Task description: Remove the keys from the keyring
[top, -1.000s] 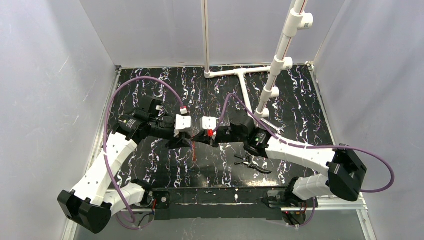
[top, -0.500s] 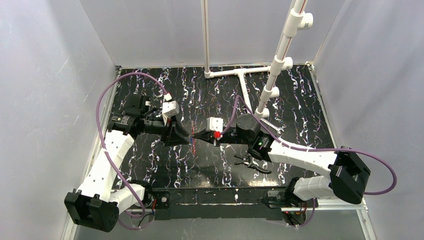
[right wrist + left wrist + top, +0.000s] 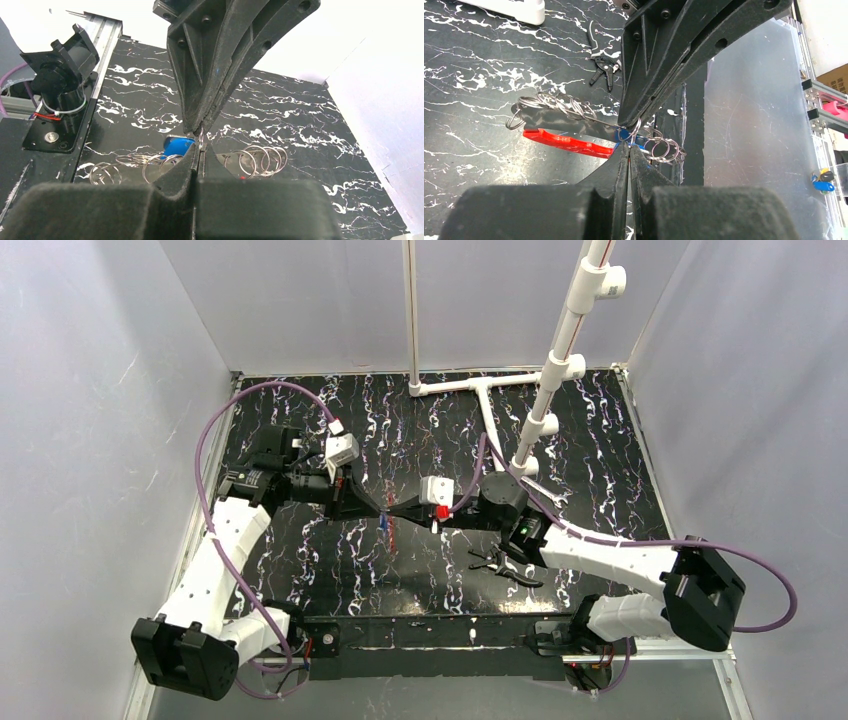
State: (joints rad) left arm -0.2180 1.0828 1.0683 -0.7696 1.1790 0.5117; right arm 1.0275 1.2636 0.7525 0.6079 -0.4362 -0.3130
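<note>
The keys (image 3: 659, 148) are a bunch of silvery rings and flat pieces with one blue head (image 3: 177, 145), held in the air between both grippers. The red keyring (image 3: 565, 142) sticks out sideways from the bunch, one end at my left fingertips. My left gripper (image 3: 629, 148) is shut on the bunch by the blue head. My right gripper (image 3: 198, 152) is shut on a thin silvery ring of the same bunch. The two gripper tips meet nose to nose in the top view, left gripper (image 3: 374, 511), right gripper (image 3: 396, 515), with the blue head (image 3: 384, 524) just below them.
Black-handled pliers (image 3: 503, 567) lie on the black marbled table (image 3: 420, 570) near the right arm, and also show in the left wrist view (image 3: 603, 67). A white pipe frame (image 3: 485, 400) stands at the back. Grey walls enclose the left, right and back.
My left wrist has rolled and drawn back to the left. The right arm has barely moved. The red keyring, hanging straight down before, is still plainly seen from above.
</note>
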